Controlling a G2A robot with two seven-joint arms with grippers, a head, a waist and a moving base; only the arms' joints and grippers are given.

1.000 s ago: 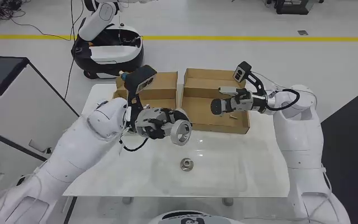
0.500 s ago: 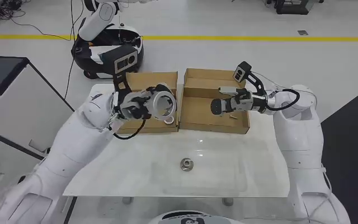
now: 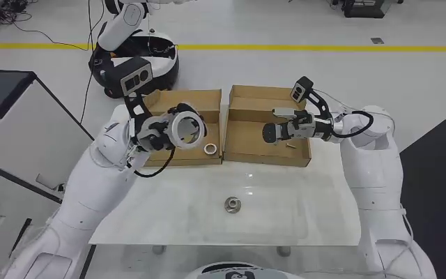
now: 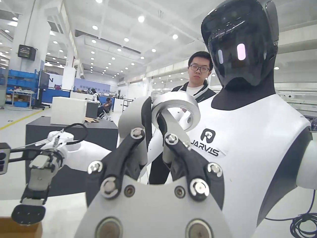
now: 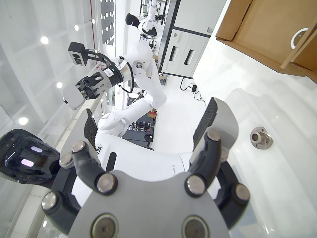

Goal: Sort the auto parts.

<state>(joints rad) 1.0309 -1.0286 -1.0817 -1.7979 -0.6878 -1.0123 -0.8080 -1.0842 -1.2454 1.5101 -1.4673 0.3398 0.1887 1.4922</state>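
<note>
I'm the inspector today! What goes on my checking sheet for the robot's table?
Surface: white table.
Job's things: metal ring held above the left box; second ring inside that box; flanged part on the table.
Clutter: small stick-like piece in the right box.
Grippers: left gripper shut on the metal ring; right gripper open over the right box.
Cables: black cables on the floor.
Surroundings: another robot and a yellow floor line behind the table.

no legible text, numbers or labels on the cardboard boxes (image 3: 265, 97), metal flange (image 3: 232, 204), ring (image 4: 194, 115), table (image 3: 306, 206)
</note>
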